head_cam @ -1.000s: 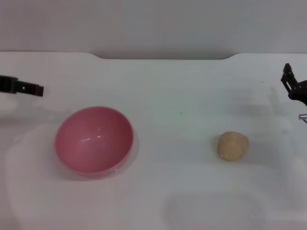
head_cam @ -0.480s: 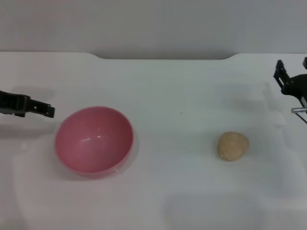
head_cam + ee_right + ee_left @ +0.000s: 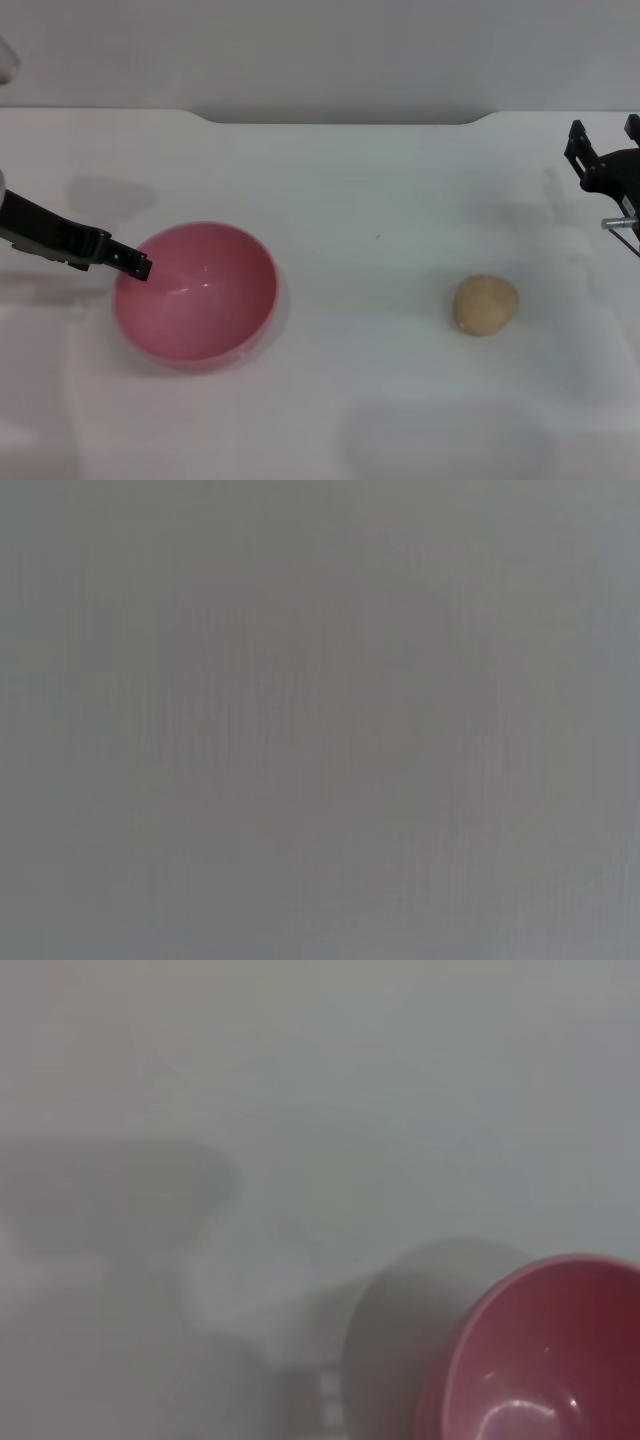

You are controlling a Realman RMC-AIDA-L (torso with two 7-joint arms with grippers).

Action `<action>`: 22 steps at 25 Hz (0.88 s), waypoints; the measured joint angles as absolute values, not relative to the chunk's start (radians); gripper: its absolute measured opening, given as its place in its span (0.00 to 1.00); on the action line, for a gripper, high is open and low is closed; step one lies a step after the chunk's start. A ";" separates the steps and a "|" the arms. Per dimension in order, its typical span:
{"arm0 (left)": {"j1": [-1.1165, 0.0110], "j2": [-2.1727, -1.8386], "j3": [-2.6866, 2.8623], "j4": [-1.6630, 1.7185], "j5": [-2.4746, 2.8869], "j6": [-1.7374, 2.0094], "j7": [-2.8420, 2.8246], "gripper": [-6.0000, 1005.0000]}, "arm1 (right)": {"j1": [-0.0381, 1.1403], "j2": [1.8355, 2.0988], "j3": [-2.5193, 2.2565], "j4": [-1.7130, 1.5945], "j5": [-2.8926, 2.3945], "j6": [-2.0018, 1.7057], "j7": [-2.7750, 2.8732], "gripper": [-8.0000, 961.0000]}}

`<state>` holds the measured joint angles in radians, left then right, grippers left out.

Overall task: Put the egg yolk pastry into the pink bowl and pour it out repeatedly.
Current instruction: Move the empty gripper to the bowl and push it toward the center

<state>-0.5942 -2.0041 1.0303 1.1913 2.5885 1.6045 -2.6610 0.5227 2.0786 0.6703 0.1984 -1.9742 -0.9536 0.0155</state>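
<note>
The pink bowl stands upright and empty on the white table at the left. It also shows in the left wrist view. The egg yolk pastry, a small tan ball, lies on the table to the right, well apart from the bowl. My left gripper reaches in from the left edge, its dark tip at the bowl's left rim. My right gripper is open and empty at the far right edge, behind and to the right of the pastry. The right wrist view shows only plain grey.
The white table runs back to a grey wall, with a shallow notch in its far edge. Nothing else stands on it.
My left gripper has moved right and toward me, from the table's left edge to the bowl's left rim. My right gripper has shifted slightly left. Bowl and pastry have not moved.
</note>
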 joint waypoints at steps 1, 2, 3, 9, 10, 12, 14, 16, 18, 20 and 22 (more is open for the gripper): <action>-0.597 -2.006 1.034 1.188 2.595 1.600 -2.661 0.85 | 0.523 2.079 0.672 0.199 -1.974 -0.954 0.015 0.70; -0.600 -2.008 1.036 1.186 2.598 1.597 -2.661 0.85 | 0.522 2.079 0.673 0.199 -1.974 -0.954 0.015 0.70; -0.604 -2.011 1.040 1.177 2.600 1.582 -2.660 0.85 | 0.523 2.079 0.673 0.200 -1.974 -0.954 0.015 0.70; -0.621 -2.015 1.041 1.120 2.600 1.547 -2.643 0.85 | 0.525 2.080 0.673 0.203 -1.974 -0.955 0.015 0.70; -0.625 -2.016 1.042 1.106 2.600 1.541 -2.637 0.84 | 0.525 2.080 0.673 0.203 -1.974 -0.955 0.015 0.70; -0.633 -2.017 1.043 1.076 2.601 1.528 -2.626 0.83 | 0.524 2.080 0.673 0.205 -1.974 -0.955 0.017 0.70; -0.642 -2.018 1.050 1.039 2.601 1.510 -2.621 0.82 | 0.523 2.080 0.673 0.206 -1.974 -0.955 0.018 0.70; -0.650 -2.019 1.060 1.010 2.602 1.491 -2.620 0.82 | 0.522 2.080 0.673 0.207 -1.974 -0.955 0.018 0.70; -0.655 -2.020 1.074 0.993 2.605 1.476 -2.620 0.81 | 0.522 2.081 0.673 0.208 -1.974 -0.955 0.018 0.70; -0.657 -2.024 1.090 0.989 2.607 1.467 -2.620 0.80 | 0.520 2.082 0.673 0.209 -1.974 -0.955 0.018 0.70; -0.658 -2.029 1.101 0.988 2.608 1.461 -2.620 0.79 | 0.519 2.082 0.673 0.209 -1.974 -0.954 0.017 0.70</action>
